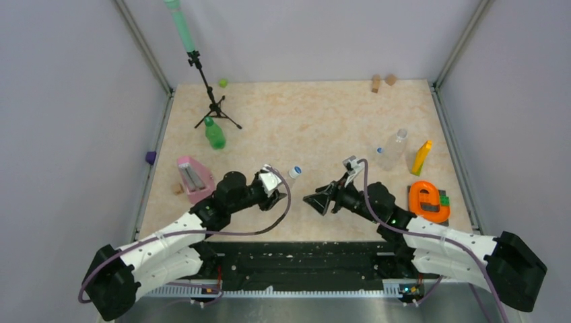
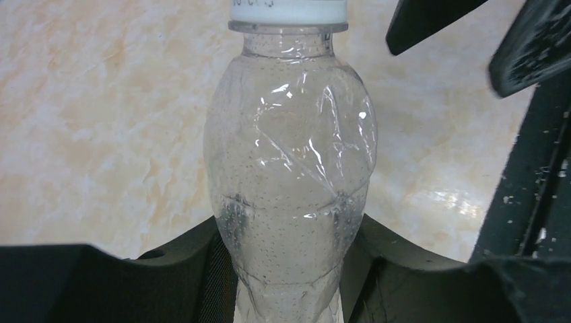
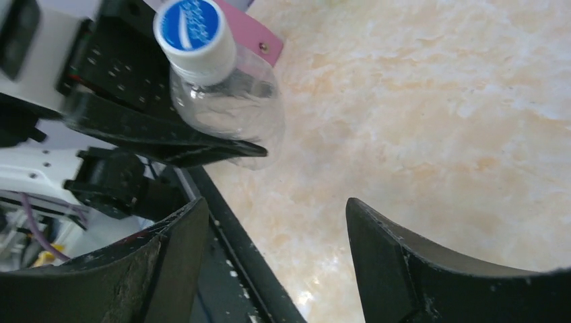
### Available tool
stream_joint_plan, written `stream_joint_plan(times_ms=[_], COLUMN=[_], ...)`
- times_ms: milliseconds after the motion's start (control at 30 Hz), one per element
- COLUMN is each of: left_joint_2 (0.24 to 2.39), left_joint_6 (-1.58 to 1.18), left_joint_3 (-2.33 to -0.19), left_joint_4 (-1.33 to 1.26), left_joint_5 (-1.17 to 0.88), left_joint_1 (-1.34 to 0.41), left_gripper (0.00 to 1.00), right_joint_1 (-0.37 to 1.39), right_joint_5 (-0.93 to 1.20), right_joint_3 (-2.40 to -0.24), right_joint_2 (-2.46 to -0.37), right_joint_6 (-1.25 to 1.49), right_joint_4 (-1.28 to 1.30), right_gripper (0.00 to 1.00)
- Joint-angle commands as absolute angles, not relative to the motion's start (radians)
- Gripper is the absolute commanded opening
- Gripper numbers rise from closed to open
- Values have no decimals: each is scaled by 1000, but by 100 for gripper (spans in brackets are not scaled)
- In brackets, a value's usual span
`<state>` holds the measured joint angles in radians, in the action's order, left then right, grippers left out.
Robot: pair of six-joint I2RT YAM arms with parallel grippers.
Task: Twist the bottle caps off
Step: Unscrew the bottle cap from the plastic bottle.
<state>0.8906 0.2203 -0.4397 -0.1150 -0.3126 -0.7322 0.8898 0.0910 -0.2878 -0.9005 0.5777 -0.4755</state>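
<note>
My left gripper [image 1: 275,180] is shut on a clear bottle [image 2: 289,168] and holds it above the table, its blue cap [image 1: 297,171] pointing right. The cap [image 3: 192,30] is on the bottle's neck; only its white rim [image 2: 288,10] shows in the left wrist view. My right gripper [image 1: 315,200] is open and empty, just right of and nearer than the cap, not touching it; it also shows in the right wrist view [image 3: 276,215]. A green bottle [image 1: 215,134] with a dark green cap [image 1: 208,121] stands at the back left. Another clear bottle [image 1: 394,148] stands at the right, a small blue cap [image 1: 380,151] beside it.
A black tripod [image 1: 214,101] stands behind the green bottle, a lime-green lump [image 1: 222,83] beyond it. A pink object [image 1: 194,178] lies by my left arm. A yellow block [image 1: 421,157] and an orange object [image 1: 429,200] sit at the right. Wooden blocks [image 1: 382,81] are at the back.
</note>
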Motion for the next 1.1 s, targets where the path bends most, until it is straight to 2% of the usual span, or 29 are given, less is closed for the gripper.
stream_joint_plan(times_ms=[0, 167, 433, 600, 1000, 1067], left_joint_2=[880, 898, 954, 1002, 999, 997], left_joint_6=[281, 443, 525, 547, 554, 554], left_joint_3=[-417, -402, -365, -374, -376, -377], left_joint_4=[-213, -241, -330, -321, -315, -307], left_joint_5=[-50, 264, 383, 403, 353, 349], left_joint_1=[-796, -995, -1071, -1106, -1143, -1143], left_gripper=[0, 0, 0, 0, 0, 0], right_joint_1=[892, 892, 891, 890, 890, 891], right_joint_5=[82, -26, -51, -70, -80, -78], right_joint_3=[-276, -213, -190, -177, -169, -171], right_joint_2=[-884, -896, -911, -920, -958, -965], right_joint_6=[769, 903, 961, 990, 1022, 1026], right_joint_4=[-699, -799, -853, -866, -899, -901], right_gripper=[73, 72, 70, 64, 58, 55])
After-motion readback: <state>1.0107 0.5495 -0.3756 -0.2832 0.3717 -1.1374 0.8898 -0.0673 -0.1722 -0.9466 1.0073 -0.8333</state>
